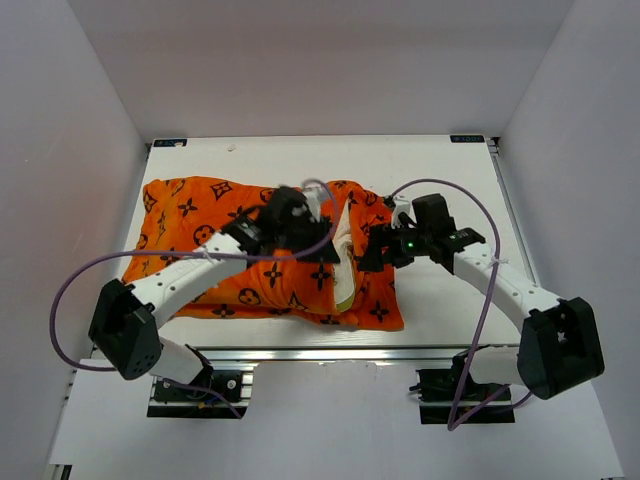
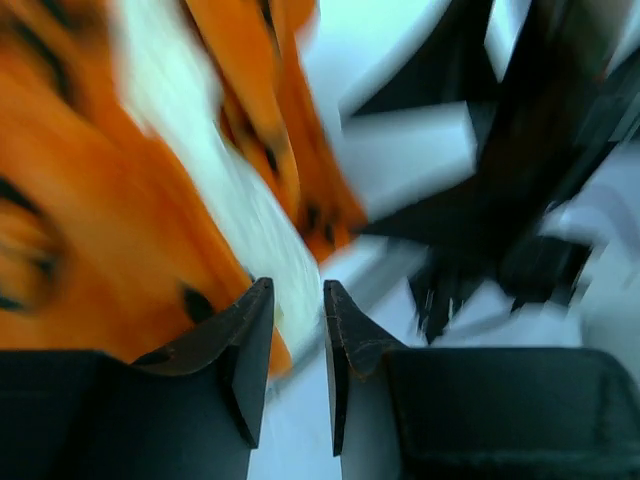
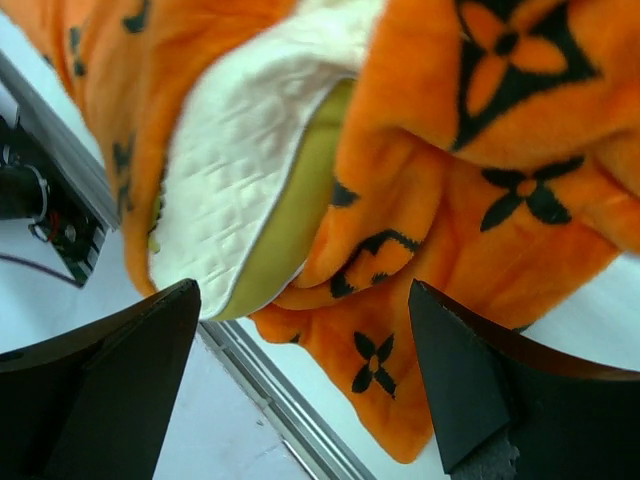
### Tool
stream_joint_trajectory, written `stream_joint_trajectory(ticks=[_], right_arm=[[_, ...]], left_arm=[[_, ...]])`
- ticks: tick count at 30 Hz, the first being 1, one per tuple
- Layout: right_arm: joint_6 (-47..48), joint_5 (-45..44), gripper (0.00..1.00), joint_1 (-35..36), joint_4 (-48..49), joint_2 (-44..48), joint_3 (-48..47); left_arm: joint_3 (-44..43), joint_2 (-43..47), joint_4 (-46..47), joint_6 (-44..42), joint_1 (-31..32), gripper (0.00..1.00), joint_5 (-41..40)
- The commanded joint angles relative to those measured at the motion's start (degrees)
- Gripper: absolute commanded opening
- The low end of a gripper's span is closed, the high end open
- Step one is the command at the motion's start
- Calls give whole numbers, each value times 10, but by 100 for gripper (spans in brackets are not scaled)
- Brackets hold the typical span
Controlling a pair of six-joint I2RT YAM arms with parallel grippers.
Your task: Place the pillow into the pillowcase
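Orange monogram pillowcase (image 1: pixel 200 215) lies across the white surface (image 1: pixel 300 155), with the cream pillow (image 1: pixel 343 255) mostly inside and one quilted corner with a yellow band poking out at the opening. The right claw (image 3: pixel 303 300) hangs wide open by that corner, holding nothing. The left claw (image 2: pixel 297 300) is partly open, holding nothing. The foam looks light and springy, the case limp; its hem seems the best place to grip.

White-shelled left arm (image 1: pixel 185 278) with black joints, matching right arm (image 1: pixel 500 278), looping purple cables (image 1: pixel 54 320), tiny green light (image 1: pixel 409 243) glowing at the right wrist, left gripper (image 2: pixel 296 290) with tapered matte-black fingers (image 2: pixel 245 350), right gripper (image 3: pixel 303 290) with blunt black wedges.
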State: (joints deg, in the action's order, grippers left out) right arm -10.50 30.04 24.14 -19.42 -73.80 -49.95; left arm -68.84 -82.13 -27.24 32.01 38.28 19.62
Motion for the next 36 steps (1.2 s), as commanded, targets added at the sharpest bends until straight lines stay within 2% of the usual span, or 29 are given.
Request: stream_joint_trajectory(ticks=[1,5,11,14,15,18,25,29,32,35,36], right_arm=[[-53,-40,89,6,46,-24,20],[-61,-22,85,13,60,-100,0],[-59,-50,72,36,78,-186,-57],[-61,-53,43,32,74,-198,-65],[-58,-46,23,29,74,-194,-63],[-34,-14,0,25,61,-155,-59],[-14,95,0,23,34,5,-36],[-43,174,0,25,32,39,-55],[-93,268,0,25,66,53,-82],[-171,314,0,25,154,73,-102],[-171,318,0,25,154,75,-108]], left_arm=[[59,14,-10,16,73,37,-12],[80,-16,3,38,123,36,-55],[114,-66,49,46,116,32,-137],[95,-96,51,40,107,31,-160],[93,-104,50,39,101,31,-168],[92,-138,67,39,78,30,-172],[66,-263,118,67,43,22,-185],[6,-334,96,84,29,20,-188],[-21,-373,91,121,7,19,-186],[1,-390,120,168,-23,19,-164],[8,-390,125,168,-29,20,-162]])
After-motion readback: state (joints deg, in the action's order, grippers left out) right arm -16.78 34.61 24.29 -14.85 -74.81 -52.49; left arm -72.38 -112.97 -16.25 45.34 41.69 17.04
